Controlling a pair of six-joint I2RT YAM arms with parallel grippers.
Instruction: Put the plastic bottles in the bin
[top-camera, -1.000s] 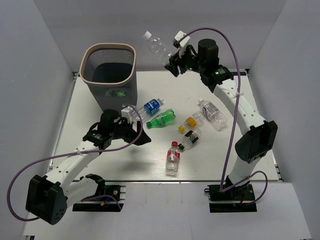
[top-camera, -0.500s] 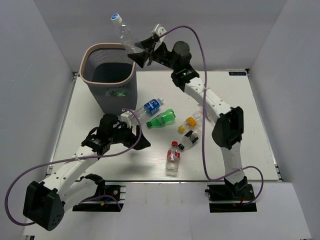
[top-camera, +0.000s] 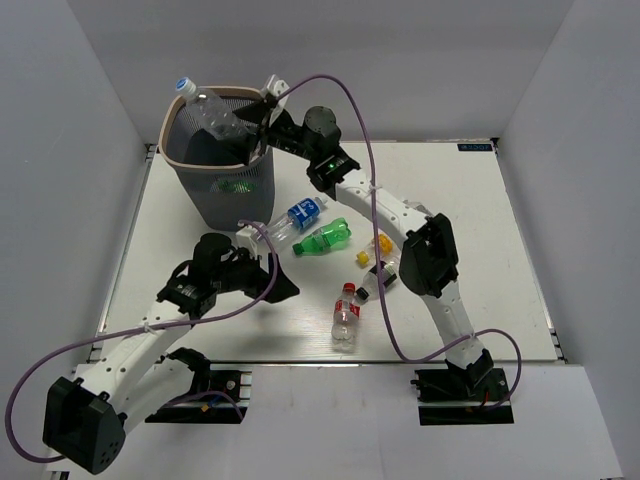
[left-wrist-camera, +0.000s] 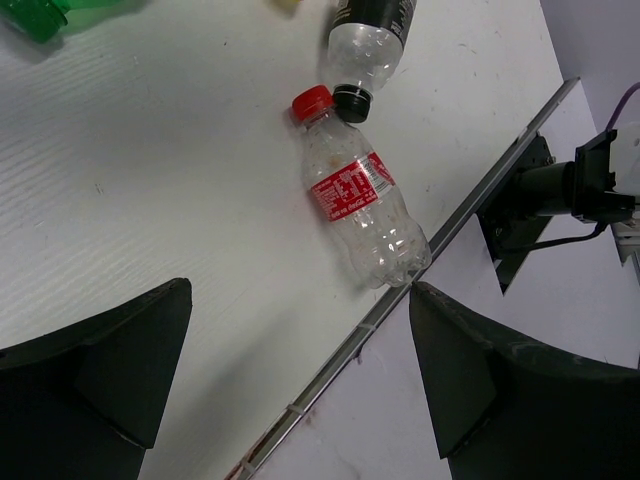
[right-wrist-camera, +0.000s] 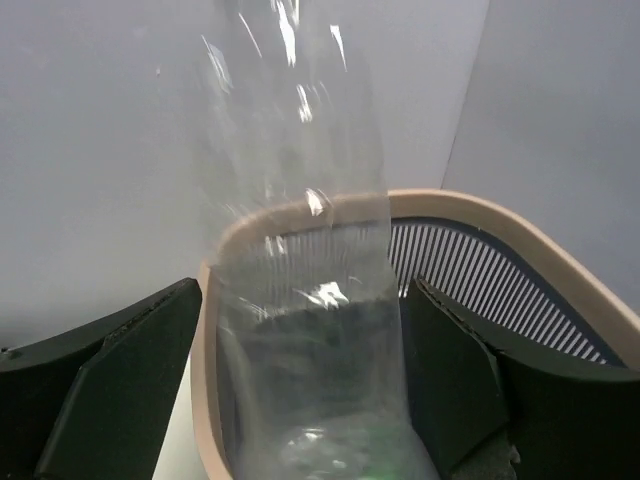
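Note:
A clear bottle with a blue cap (top-camera: 215, 115) hangs tilted over the bin (top-camera: 212, 166), a dark mesh basket with a beige rim. My right gripper (top-camera: 255, 120) is at the bin's right rim. In the right wrist view the blurred bottle (right-wrist-camera: 300, 300) stands between the fingers of that gripper (right-wrist-camera: 303, 287) with a thin gap on each side, the bin rim (right-wrist-camera: 540, 240) behind it. My left gripper (top-camera: 275, 268) is open over the table, and the red-label bottle (left-wrist-camera: 358, 200) lies ahead of its jaws (left-wrist-camera: 300, 290).
On the table lie a blue-label bottle (top-camera: 303, 213), a green bottle (top-camera: 323, 238), a yellow-capped one (top-camera: 378, 243), a black-label one (top-camera: 378, 278) and the red-label one (top-camera: 346, 314). Something green shows inside the bin (top-camera: 232, 186). The table's metal front edge (left-wrist-camera: 400, 305) runs just past the red-label bottle.
The right arm has swung left with the clear bottle, from behind the table to over the bin, and its jaws have widened off it. The left arm has shifted slightly.

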